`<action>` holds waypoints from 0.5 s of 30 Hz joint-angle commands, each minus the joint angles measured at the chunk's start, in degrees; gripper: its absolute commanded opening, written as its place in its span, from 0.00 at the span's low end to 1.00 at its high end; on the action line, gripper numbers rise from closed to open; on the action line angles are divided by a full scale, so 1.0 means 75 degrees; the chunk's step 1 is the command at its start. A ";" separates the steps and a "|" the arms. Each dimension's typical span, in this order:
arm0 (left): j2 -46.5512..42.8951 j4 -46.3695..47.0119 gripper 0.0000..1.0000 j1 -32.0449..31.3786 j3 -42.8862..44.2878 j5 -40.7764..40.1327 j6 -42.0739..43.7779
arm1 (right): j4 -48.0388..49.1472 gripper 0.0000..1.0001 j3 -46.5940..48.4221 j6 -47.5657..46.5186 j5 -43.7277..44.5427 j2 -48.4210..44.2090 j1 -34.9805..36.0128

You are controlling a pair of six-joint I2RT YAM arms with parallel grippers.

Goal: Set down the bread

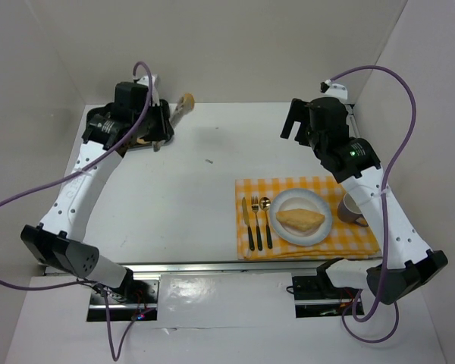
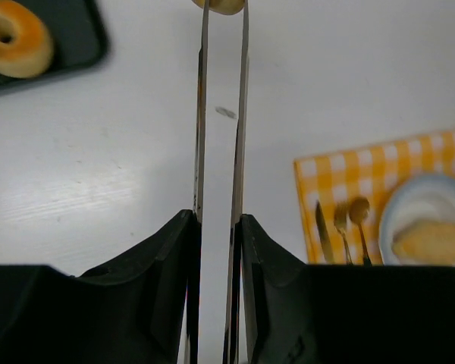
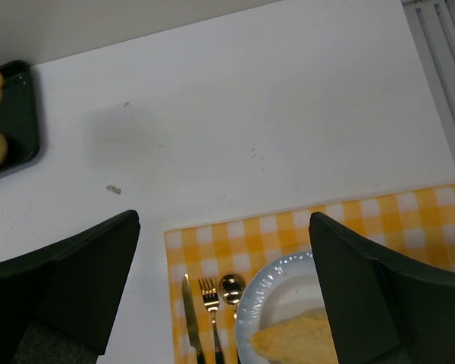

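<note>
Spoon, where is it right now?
In the top view, the spoon lies on the yellow mat, right of centre, between the fork and the plate.

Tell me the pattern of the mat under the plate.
Yellow-and-white checks; the mat shows best in the top external view.

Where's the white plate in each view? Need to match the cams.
Top external: plate at lower right, on the yellow checked mat.
Left wrist: plate at the right edge, partly cut off by the frame.
Right wrist: plate at bottom centre, cut off by the lower edge.
Shared landmark: the cutlery, a knife, fork and spoon in a row just left of the plate in all three views.
</note>
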 commanded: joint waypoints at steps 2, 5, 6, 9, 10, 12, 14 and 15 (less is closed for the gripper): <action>-0.0887 0.0678 0.00 -0.0055 -0.0585 0.2883 0.0416 | 0.0280 1.00 0.0171 0.0040 0.0260 -0.0226 -0.0020; -0.1400 0.1379 0.00 -0.0136 -0.1566 0.5231 0.0126 | 0.0186 1.00 0.0450 0.0040 0.0506 -0.0226 -0.0020; -0.1566 0.1718 0.00 -0.0206 -0.1885 0.5706 -0.0085 | 0.0105 1.00 0.0533 0.0040 0.0507 -0.0226 -0.0020; -0.2046 0.3183 0.00 -0.0709 -0.3078 0.6600 -0.1034 | 0.0104 1.00 0.0814 -0.0112 0.0660 -0.0226 -0.0020; -0.2048 0.3534 0.00 -0.0885 -0.3350 0.6694 -0.1257 | 0.0104 1.00 0.0816 -0.0112 0.0660 -0.0226 -0.0020; -0.2118 0.4565 0.00 -0.1447 -0.4077 0.6836 -0.1902 | 0.0034 1.00 0.0909 -0.0194 0.0835 -0.0308 -0.0020; -0.2049 0.5523 0.00 -0.1880 -0.4476 0.6836 -0.2532 | -0.0048 1.00 0.0991 -0.0194 0.0835 -0.0379 -0.0020; -0.2048 0.5843 0.00 -0.1999 -0.4779 0.6917 -0.2711 | -0.0048 1.00 0.0991 -0.0194 0.0905 -0.0472 -0.0020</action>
